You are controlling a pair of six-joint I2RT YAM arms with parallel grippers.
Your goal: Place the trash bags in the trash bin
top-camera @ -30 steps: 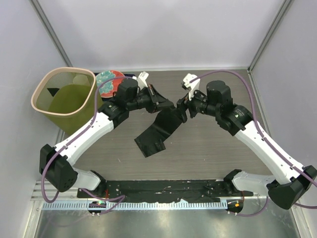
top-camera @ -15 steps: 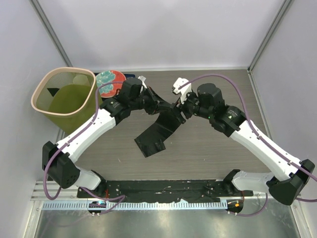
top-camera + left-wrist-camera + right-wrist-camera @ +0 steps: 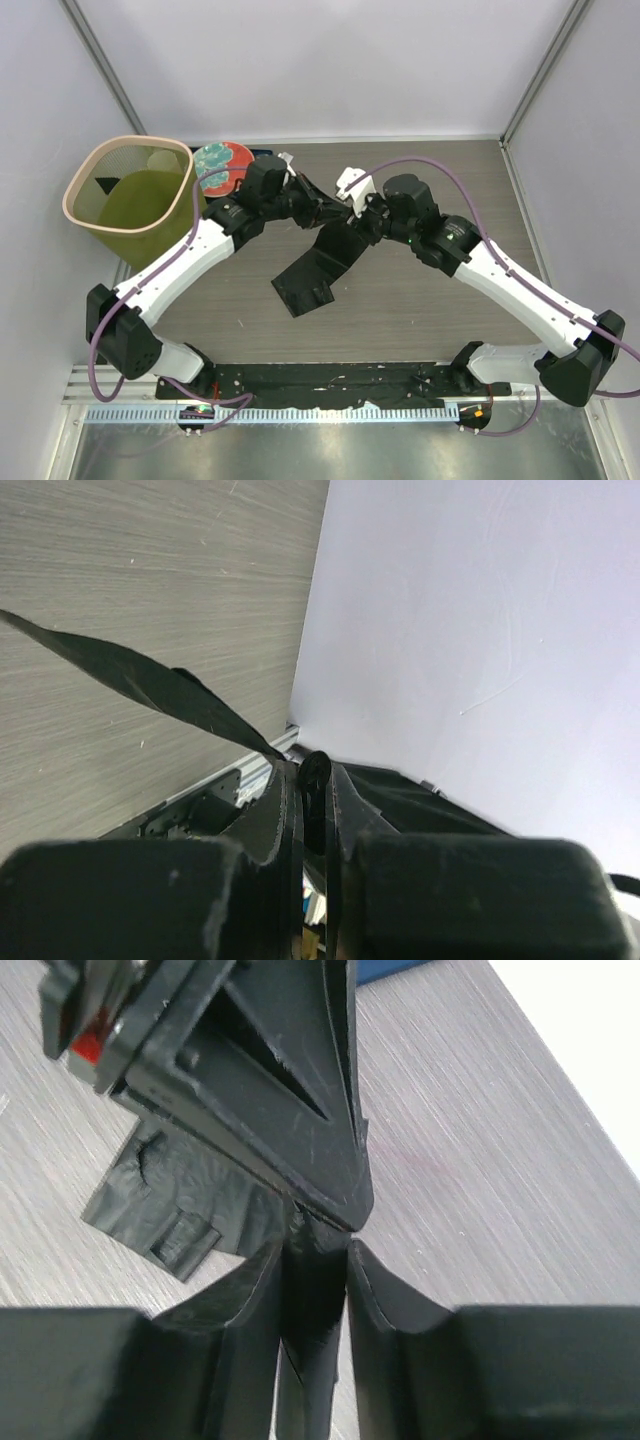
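A black trash bag (image 3: pixel 310 265) hangs by its top edge above the table's middle, its lower end resting on the wood. My left gripper (image 3: pixel 335 212) is shut on that top edge; in the left wrist view the gripper (image 3: pixel 315 770) pinches a thin fold, and the film (image 3: pixel 150 675) stretches away to the left. My right gripper (image 3: pixel 358 218) meets it tip to tip. In the right wrist view its jaws (image 3: pixel 318 1245) straddle a fold of the bag (image 3: pixel 165 1195), with a thin gap on one side. The trash bin (image 3: pixel 72 190) stands far left.
A red-and-teal plate (image 3: pixel 222 163) lies just right of the bin, behind my left arm. A dark blue mat corner (image 3: pixel 395 968) shows at the back. Inside the bin, a small dark triangular shape (image 3: pixel 105 185) lies. Grey walls close the table on three sides.
My right arm has swung left until its fingers reach the left gripper's tips, and its jaws have narrowed around the bag's top. The left gripper has barely moved.
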